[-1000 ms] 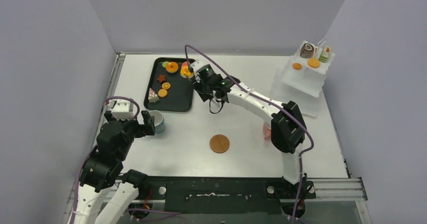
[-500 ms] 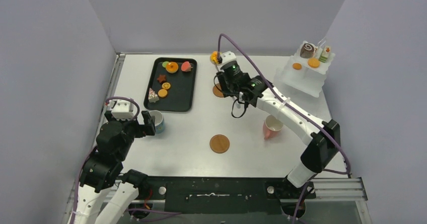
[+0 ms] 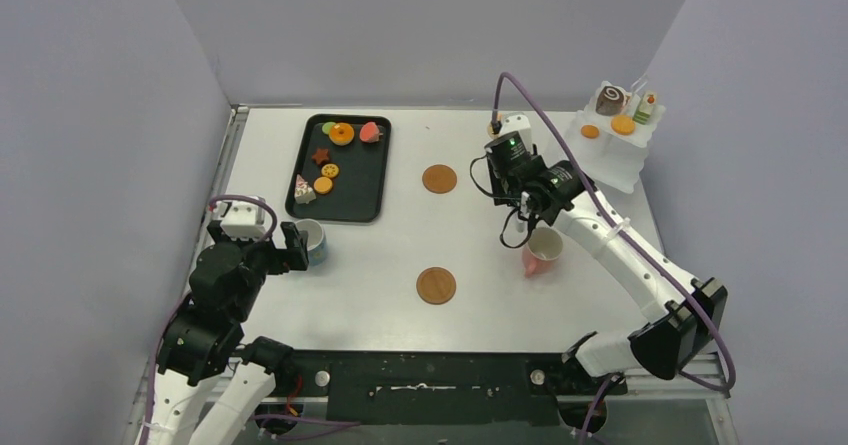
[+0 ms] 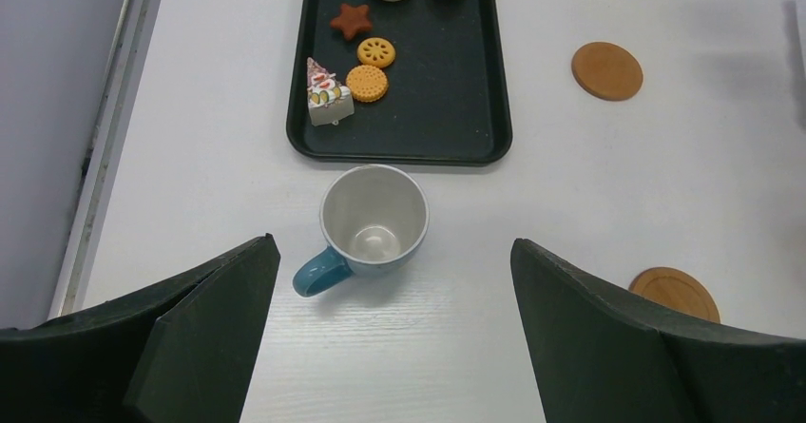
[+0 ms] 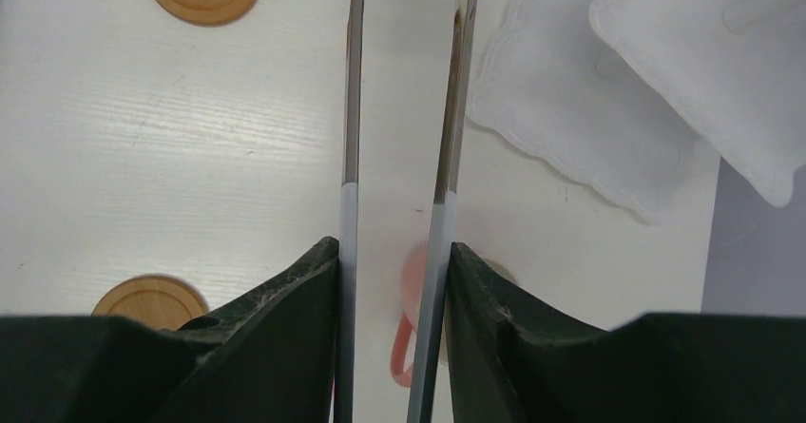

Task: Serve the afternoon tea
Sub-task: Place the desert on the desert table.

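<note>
Two cups well apart on table (image 3: 350,265): blue cup (image 3: 313,242) at 9 o'clock from near coaster (image 3: 436,285), pink cup (image 3: 541,250) at 3 o'clock. Clamped in right gripper (image 5: 393,261), tongs (image 5: 352,109) with blades narrow, pointing to 12 o'clock. Visible from top only: small orange bit (image 3: 494,122) at tongs tip, at 9 o'clock from stand (image 3: 610,155); impossible to tell which pastry. Cut off by upper edge in right wrist view, that tip. Shown there instead: pink cup under blades at 6 o'clock. Spread wide, left gripper (image 4: 392,247), blue cup well below and beyond fingers (image 4: 219,290), touching neither. More pastries (image 4: 367,83) on tray (image 4: 447,109) at 12 o'clock from blue cup.
</note>
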### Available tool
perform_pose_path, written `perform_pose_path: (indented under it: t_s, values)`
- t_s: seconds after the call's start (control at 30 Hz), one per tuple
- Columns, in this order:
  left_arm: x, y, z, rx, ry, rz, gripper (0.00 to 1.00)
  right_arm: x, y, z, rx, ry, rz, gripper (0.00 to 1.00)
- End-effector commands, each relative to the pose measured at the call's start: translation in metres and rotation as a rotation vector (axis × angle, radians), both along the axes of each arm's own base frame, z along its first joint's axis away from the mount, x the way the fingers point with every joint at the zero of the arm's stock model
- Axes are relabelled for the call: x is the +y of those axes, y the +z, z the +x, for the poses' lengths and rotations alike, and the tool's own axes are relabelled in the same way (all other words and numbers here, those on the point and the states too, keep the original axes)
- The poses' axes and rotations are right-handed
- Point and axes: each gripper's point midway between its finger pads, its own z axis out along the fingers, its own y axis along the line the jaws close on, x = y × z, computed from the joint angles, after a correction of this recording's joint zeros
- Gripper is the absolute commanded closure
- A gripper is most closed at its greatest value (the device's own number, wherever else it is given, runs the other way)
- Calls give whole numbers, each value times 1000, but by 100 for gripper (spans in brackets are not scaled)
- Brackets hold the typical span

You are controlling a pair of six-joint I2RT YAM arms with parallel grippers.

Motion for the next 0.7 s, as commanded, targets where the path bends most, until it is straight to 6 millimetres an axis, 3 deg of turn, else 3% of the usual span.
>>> perform_pose_path:
  t_s: [0.0,0.43,0.67]
  values:
    - [-3,18,5,-77,-17,-16,9,-29,32,-8,-98,-106,8,76]
    - [-4,20,4,-85,-25,-22,9,-73,35,-25,-81,-238,0,75]
    - [-4,20,3,-86,-24,-22,8,-92,24,-25,-47,-290,2,74]
